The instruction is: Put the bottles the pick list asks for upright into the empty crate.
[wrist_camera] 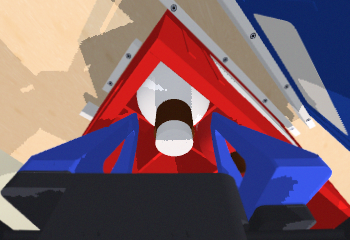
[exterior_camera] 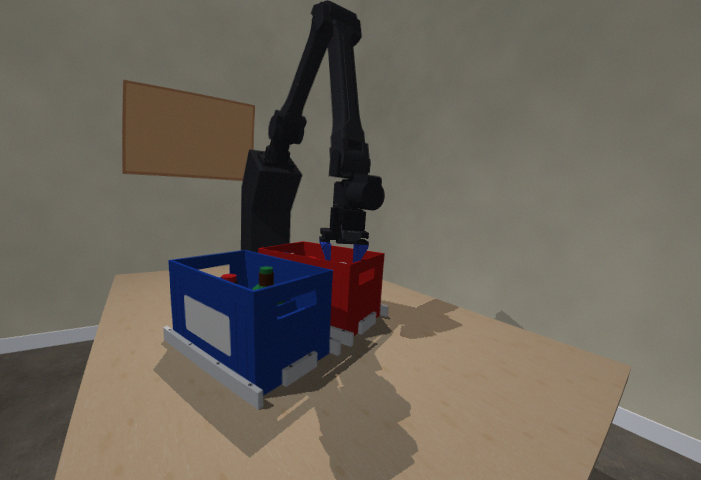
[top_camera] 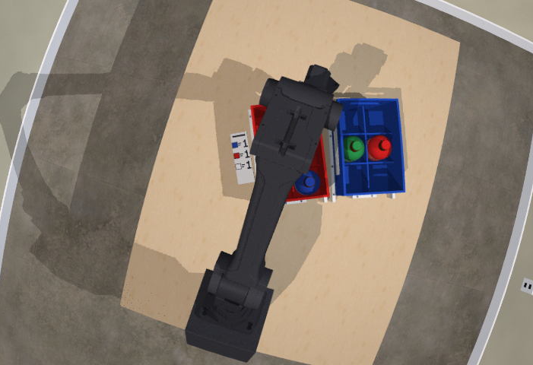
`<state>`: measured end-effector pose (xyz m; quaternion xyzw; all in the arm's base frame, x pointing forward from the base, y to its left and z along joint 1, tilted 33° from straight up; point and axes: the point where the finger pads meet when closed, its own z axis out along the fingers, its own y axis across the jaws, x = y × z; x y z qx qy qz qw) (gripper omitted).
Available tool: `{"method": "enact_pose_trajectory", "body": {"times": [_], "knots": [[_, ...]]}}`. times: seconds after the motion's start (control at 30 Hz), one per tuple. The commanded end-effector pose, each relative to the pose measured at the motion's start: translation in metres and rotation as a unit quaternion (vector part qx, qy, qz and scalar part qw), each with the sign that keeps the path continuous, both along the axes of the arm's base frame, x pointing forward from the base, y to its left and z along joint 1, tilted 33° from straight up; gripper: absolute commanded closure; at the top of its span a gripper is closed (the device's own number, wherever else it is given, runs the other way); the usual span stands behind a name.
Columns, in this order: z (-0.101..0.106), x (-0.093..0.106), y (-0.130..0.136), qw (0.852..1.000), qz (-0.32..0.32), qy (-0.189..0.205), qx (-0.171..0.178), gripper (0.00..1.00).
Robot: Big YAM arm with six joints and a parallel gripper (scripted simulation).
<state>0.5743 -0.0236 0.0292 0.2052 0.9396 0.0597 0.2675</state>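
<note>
The pick list point(top_camera: 245, 177) reads blue 1, red 1, white 1. It lies left of the red crate point(top_camera: 325, 172) point(exterior_camera: 369, 300) point(wrist_camera: 165, 42). A white bottle point(wrist_camera: 174, 146) stands upright in a corner of that crate. A blue bottle point(top_camera: 307, 182) stands in it at the near right. My gripper point(exterior_camera: 343, 259) point(wrist_camera: 174, 119) is open over the red crate, with its blue fingers on either side of the white bottle's neck and cap, holding nothing. The blue crate point(top_camera: 401, 150) point(exterior_camera: 294, 339) point(wrist_camera: 328, 30) holds a green bottle point(top_camera: 353, 148) point(exterior_camera: 266, 277) and a red bottle point(top_camera: 379, 147) point(exterior_camera: 228, 277). My arm hides much of the red crate.
The blue crate stands close to the right of the red crate, with pale strips point(wrist_camera: 253, 36) along their bases. A brown bottle neck point(wrist_camera: 238, 162) shows behind my right finger in the wrist view. Dividers split the blue crate into several compartments.
</note>
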Motion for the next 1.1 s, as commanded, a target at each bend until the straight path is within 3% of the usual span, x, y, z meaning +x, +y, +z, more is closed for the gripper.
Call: {"method": "enact_pose_trajectory", "body": {"times": [0.0,0.17,0.2,0.4,0.57,1.07], "knots": [[0.008,0.024,0.010,1.000,0.006,-0.021,0.002,0.39],[0.010,0.022,0.010,1.000,0.006,-0.018,0.002,0.39],[0.031,0.021,0.010,1.000,0.007,-0.030,0.001,0.39],[0.048,0.011,0.008,0.999,0.008,-0.031,0.000,0.39],[0.043,-0.004,0.005,1.000,0.005,-0.019,0.000,0.39],[0.070,-0.025,0.000,1.000,0.004,-0.016,-0.002,0.39]]}}
